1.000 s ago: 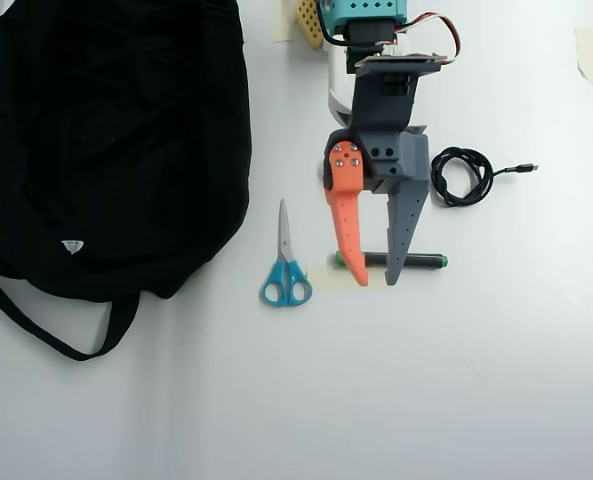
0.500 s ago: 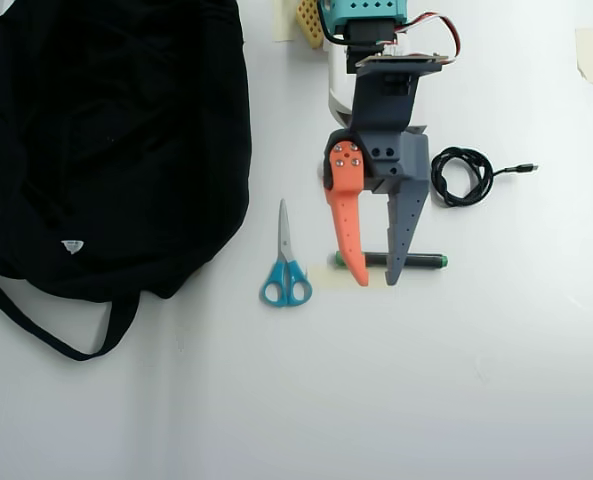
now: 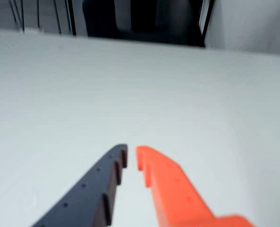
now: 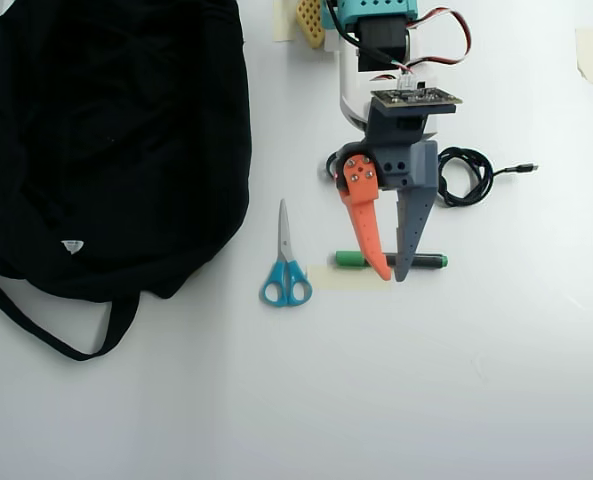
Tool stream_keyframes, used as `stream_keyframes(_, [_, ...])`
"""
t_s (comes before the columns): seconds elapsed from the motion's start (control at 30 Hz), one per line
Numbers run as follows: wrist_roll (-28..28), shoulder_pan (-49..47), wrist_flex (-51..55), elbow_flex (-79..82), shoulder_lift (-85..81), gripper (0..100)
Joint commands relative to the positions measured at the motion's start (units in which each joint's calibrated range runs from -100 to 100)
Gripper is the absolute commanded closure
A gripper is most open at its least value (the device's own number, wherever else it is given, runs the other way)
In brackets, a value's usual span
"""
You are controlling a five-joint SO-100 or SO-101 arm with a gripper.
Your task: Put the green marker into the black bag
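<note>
The green marker (image 4: 416,261) lies flat on the white table, its green cap (image 4: 350,259) pointing left in the overhead view. My gripper (image 4: 392,276) hangs over the barrel, its orange finger (image 4: 368,225) and grey finger (image 4: 412,220) crossing it and their tips just past it. The jaws are drawn almost together. In the wrist view the gripper (image 3: 131,157) shows only a thin slit, with bare table beyond and no marker between the tips. The black bag (image 4: 116,140) fills the upper left, its strap (image 4: 46,330) trailing below it.
Blue-handled scissors (image 4: 286,268) lie between the bag and the marker. A coiled black cable (image 4: 464,176) sits right of the gripper. A pale sticky note (image 4: 348,278) lies under the marker, and tape pieces (image 4: 588,52) mark the far right.
The jaws have closed from a wide straddle to a narrow slit. The wrist has shifted slightly right and tilted. The marker has stayed in place.
</note>
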Motion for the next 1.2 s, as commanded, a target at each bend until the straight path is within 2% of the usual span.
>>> stream_keyframes(0.0, [0.06,0.53,9.06,-5.66,-1.87,98])
stream_keyframes(0.07, [-0.30,1.28,13.54,-7.19,-1.87,98])
stream_keyframes(0.2, [-6.18,3.59,20.86,-10.06,-1.78,98])
stream_keyframes(0.27, [-6.96,4.12,24.05,-10.60,-1.78,98])
stream_keyframes(0.67, [-6.60,3.82,38.00,-11.86,-1.87,97])
stream_keyframes(0.83, [-1.77,2.40,41.71,-12.13,-1.87,98])
stream_keyframes(1.17, [-1.77,1.20,52.73,-14.38,-1.78,98])
